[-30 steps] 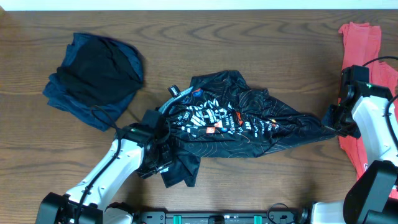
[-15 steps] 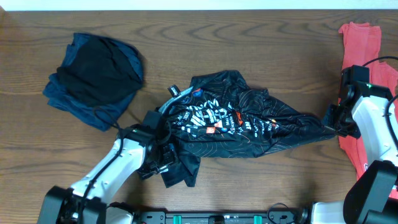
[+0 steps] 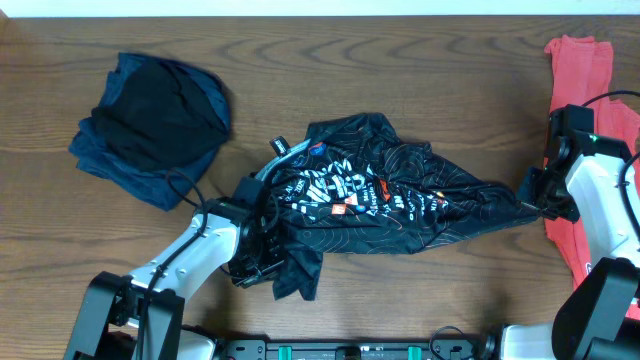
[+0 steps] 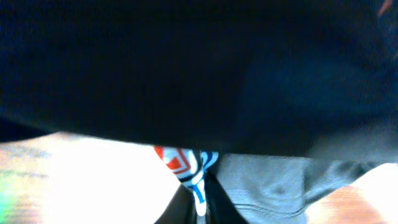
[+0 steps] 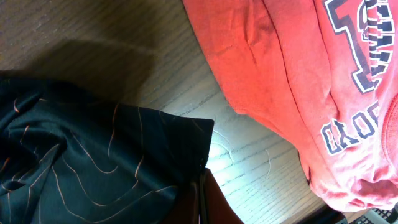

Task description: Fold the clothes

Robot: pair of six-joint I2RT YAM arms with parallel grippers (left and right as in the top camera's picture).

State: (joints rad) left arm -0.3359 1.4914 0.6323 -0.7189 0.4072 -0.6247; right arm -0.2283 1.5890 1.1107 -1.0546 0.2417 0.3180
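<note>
One black tee (image 3: 400, 215), white print (image 3: 330, 188) unreadable

Brown wooden table (image 3: 420, 60), grain running lengthwise; pale strip (image 3: 300, 8) along its far edge.

A wooden tabletop (image 3: 400, 90) fills the overhead view from edge to edge, dark brown with a warm reddish cast. Its grain runs from 9 o'clock to 3 o'clock, with long looping arches in the half towards 12 o'clock. Along the very edge at 12 o'clock lies a thin pale strip (image 3: 320, 8), nearly white and too narrow to tell whether it is wall or floor. The light across the wood is soft and even. In the right wrist view the wood looks paler and greyer. A soft shadow (image 5: 93, 56) lies at 10 o'clock and a bright glare patch (image 5: 227, 149) sits near the middle. In the left wrist view the wood at 8 o'clock is washed out almost to white.
</note>
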